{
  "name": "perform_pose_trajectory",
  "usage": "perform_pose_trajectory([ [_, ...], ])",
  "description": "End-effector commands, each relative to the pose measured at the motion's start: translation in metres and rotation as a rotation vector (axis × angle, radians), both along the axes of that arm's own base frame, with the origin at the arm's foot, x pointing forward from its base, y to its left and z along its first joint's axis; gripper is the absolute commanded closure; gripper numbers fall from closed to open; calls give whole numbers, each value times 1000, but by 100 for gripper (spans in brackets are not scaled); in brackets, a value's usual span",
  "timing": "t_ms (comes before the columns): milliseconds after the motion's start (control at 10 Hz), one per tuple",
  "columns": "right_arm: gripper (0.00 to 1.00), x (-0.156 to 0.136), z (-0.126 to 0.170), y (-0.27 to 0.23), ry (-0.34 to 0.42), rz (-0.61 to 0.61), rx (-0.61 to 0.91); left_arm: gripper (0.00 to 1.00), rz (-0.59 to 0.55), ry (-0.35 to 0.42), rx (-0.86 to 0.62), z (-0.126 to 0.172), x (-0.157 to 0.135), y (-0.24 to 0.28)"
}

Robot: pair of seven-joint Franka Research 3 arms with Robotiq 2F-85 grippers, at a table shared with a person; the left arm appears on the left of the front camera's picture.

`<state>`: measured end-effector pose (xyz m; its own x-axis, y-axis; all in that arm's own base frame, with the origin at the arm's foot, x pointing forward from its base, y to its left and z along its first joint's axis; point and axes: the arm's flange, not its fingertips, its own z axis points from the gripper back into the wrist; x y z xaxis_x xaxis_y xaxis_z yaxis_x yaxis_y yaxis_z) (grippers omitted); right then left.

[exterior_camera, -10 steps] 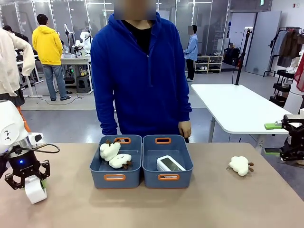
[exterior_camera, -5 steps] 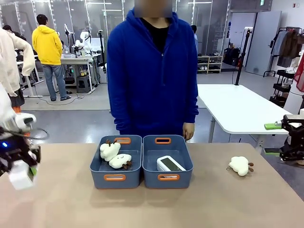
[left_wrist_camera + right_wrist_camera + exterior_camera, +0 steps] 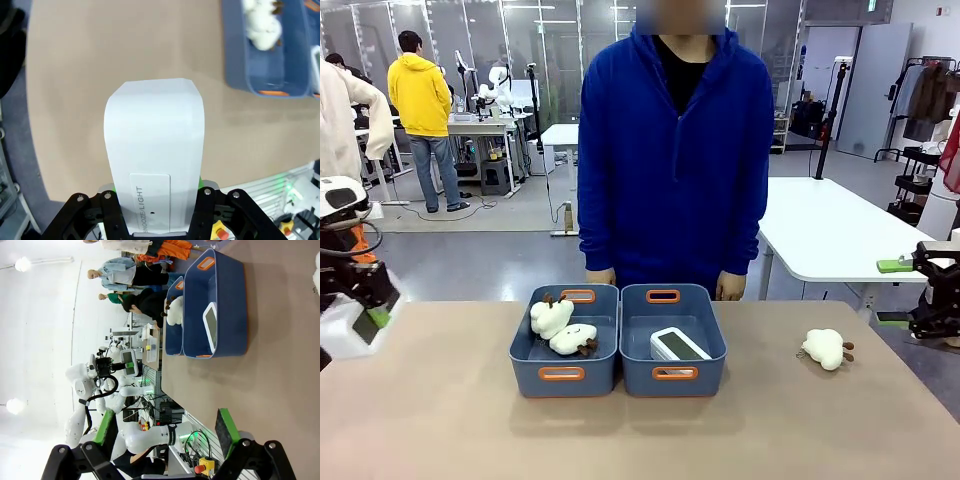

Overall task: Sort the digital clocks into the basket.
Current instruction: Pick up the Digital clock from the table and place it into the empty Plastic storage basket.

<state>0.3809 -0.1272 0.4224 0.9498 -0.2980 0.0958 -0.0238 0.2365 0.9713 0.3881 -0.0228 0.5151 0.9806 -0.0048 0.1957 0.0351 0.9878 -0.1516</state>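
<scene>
My left gripper has its jaws clamped on one digital clock, up over the desk's far-left edge. Other clock already sits in the right basket; my right gripper hangs wide open, holding nothing.

clock in basket: white rounded slab with dark grey-green screen facing up; lies tilted inside the right-hand bin, toward its near end
held clock: white slab lifted off the table at the far left edge of the scene; its plain white top side bears the print "SNOOZE/LIGHT"
basket: blue-grey rectangular bin with orange-rimmed handle slots at near and far ends; stands mid-table, touching its twin on the left
</scene>
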Motion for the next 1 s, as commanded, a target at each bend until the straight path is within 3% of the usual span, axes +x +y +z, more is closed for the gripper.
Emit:
perform_pose_trajectory([
  [0,0,0,5,0,26,-1,-12,88,-142,-34,-141,6,-5,-22],
  [200,0,0,5,0,26,-1,-12,88,-328,-82,-279,15,-22,-88],
  [300,0,0,5,0,26,-1,-12,88,-367,-132,-327,15,-21,-131],
  [500,0,0,5,0,26,-1,-12,88,-303,-198,-318,-4,7,-209],
  [900,0,0,5,0,26,-1,-12,88,-230,-209,-350,-30,76,-334],
])
